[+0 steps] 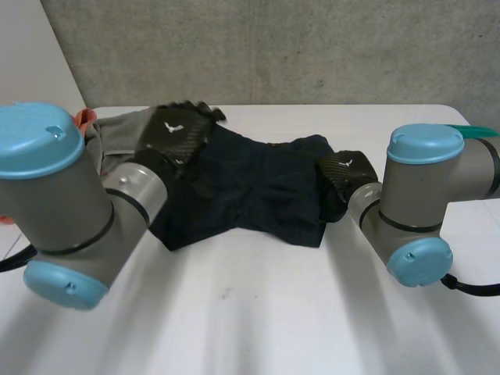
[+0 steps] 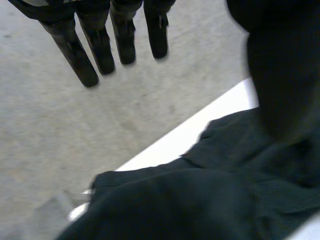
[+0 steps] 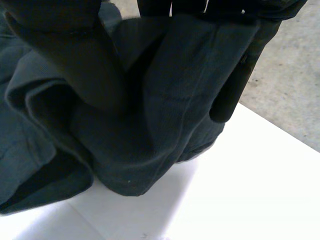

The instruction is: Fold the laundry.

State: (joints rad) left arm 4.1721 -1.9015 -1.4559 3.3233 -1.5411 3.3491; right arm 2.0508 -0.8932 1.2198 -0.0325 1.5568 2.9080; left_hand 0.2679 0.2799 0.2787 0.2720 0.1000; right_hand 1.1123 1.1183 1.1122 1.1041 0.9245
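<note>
White desk (image 1: 273,312), concrete wall (image 1: 312,47) behind. Right robot hand (image 1: 348,170) pinches edge of dark garment (image 1: 242,187). Left robot hand (image 1: 176,129) spread over far corner, holding nothing. Likely step: gripping for first fold. Left must grasp next.

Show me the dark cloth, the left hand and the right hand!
dark cloth (image 1: 250,183): head view, its middle.
left hand (image 1: 178,131): head view, its back.
right hand (image 1: 344,166): head view, its back.

garment (image 1: 250,183): plain dark navy | table (image 1: 273,312): white | cloth (image 1: 117,129): grey
</note>
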